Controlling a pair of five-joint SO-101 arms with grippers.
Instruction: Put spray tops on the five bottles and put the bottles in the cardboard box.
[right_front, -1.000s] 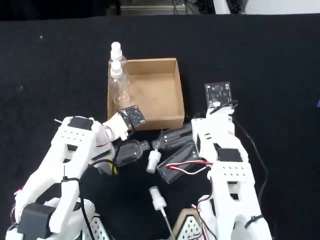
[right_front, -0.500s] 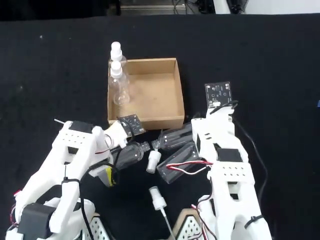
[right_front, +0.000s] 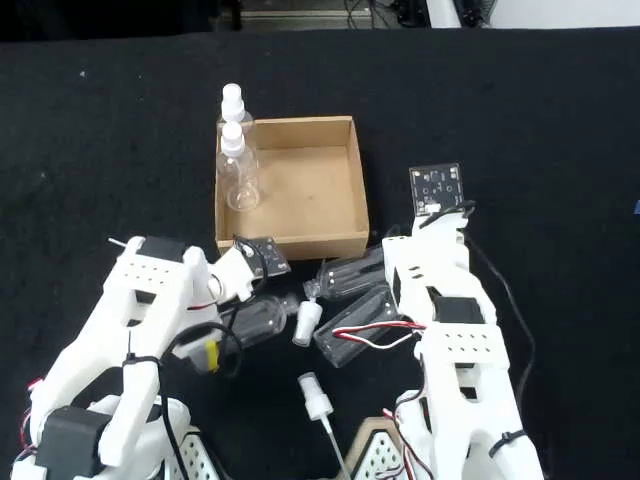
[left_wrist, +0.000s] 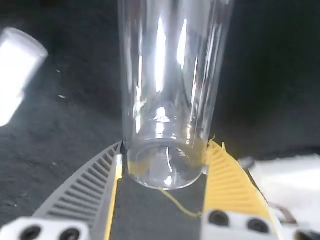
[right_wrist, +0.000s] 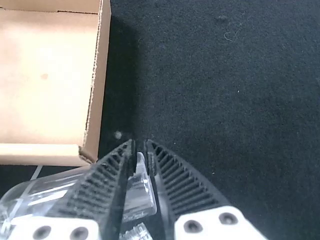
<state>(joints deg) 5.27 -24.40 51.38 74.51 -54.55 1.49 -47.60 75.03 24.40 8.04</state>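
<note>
A clear bottle (right_front: 264, 314) without a top lies on the black table in front of the cardboard box (right_front: 340, 180). My left gripper (right_front: 236, 327) is shut on its base, and the yellow pads (left_wrist: 220, 175) press both sides of the clear bottle (left_wrist: 170, 90). My right gripper (right_front: 402, 229) is shut above a second bottle (right_front: 350, 275) lying just right of it; its black fingers (right_wrist: 170, 175) are empty beside the box (right_wrist: 50, 75). A spray top (right_front: 308, 322) lies between the arms, with another spray top (right_front: 318, 398) nearer. One topped bottle (right_front: 238, 172) stands inside the box.
Another topped bottle (right_front: 232, 102) stands in the box's far left corner. Both arm bases crowd the near edge. Open black table surrounds the box on the left, right and far sides.
My left gripper has drawn back towards the near edge and turned a little, with the clear bottle shifting along between its fingers. The right arm has stayed still.
</note>
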